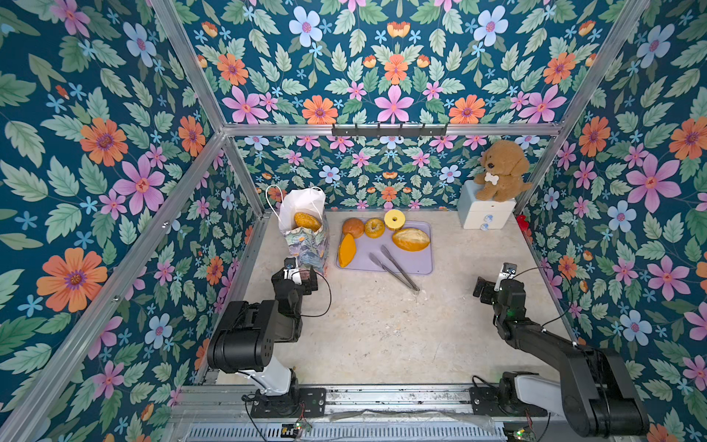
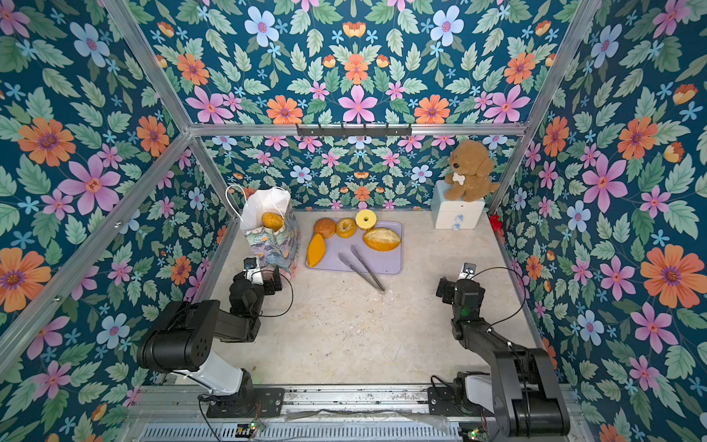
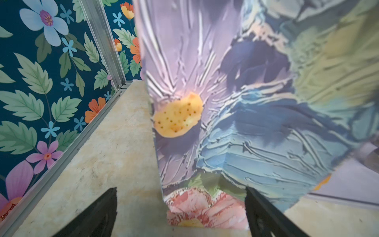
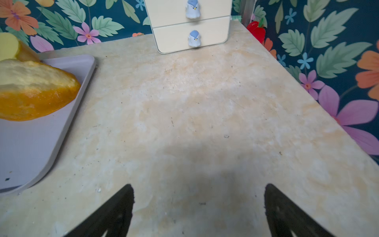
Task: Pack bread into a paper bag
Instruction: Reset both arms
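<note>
The paper bag [image 1: 308, 248] [image 2: 275, 245] stands upright at the back left, with one golden piece of bread [image 1: 307, 221] [image 2: 272, 221] in its white mouth. On the lilac tray [image 1: 419, 264] lie more pieces of bread: a brown bun [image 1: 352, 227], a small ring [image 1: 374, 227], a yellow ring [image 1: 394, 219], a big loaf [image 1: 411, 239] [image 4: 30, 92] and an orange oval [image 1: 347, 250]. My left gripper [image 1: 306, 278] [image 3: 181, 205] is open just in front of the bag's foot [image 3: 205, 209], whose lower corner lies between the fingers. My right gripper [image 1: 482, 287] [image 4: 199, 197] is open over bare table, right of the tray.
Metal tongs [image 1: 394, 268] lie across the tray's front edge onto the table. A pale drawer box [image 1: 486, 212] [image 4: 190, 26] with a brown plush dog [image 1: 501, 170] on top stands at the back right, with a small red thing [image 4: 256, 30] beside it. Flowered walls close in three sides.
</note>
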### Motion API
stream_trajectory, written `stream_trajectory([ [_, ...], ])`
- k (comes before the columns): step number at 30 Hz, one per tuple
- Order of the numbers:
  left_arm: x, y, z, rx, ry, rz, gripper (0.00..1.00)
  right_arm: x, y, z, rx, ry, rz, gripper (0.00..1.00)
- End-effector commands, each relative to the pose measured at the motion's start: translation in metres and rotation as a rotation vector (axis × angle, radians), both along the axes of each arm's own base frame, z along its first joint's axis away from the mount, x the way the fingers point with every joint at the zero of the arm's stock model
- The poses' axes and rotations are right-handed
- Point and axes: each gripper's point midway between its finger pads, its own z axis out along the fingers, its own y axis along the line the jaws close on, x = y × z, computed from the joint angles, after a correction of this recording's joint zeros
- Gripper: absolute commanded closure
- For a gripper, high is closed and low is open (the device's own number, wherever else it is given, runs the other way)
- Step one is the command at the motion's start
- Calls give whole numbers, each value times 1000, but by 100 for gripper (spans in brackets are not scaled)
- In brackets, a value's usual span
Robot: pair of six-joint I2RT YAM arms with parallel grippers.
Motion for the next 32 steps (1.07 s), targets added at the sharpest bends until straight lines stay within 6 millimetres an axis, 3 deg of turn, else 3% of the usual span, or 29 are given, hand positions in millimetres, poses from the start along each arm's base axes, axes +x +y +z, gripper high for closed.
stream_trajectory([
  [1,1,7,2,-15,-2,37,1,24,2,21,-16,-135,28,0],
  [3,2,7,4,-14,-12,41,1,27,-4,10,41,-141,35,0],
  [15,-8,1,8,5,-50,15,1,26,-4,9,49,-143,49,1],
  [20,1,9,3,-10,-10,60,1,27,-4,10,49,-145,48,0],
  [32,1,8,3,-10,-10,60,1,26,-5,9,46,-144,42,0],
])
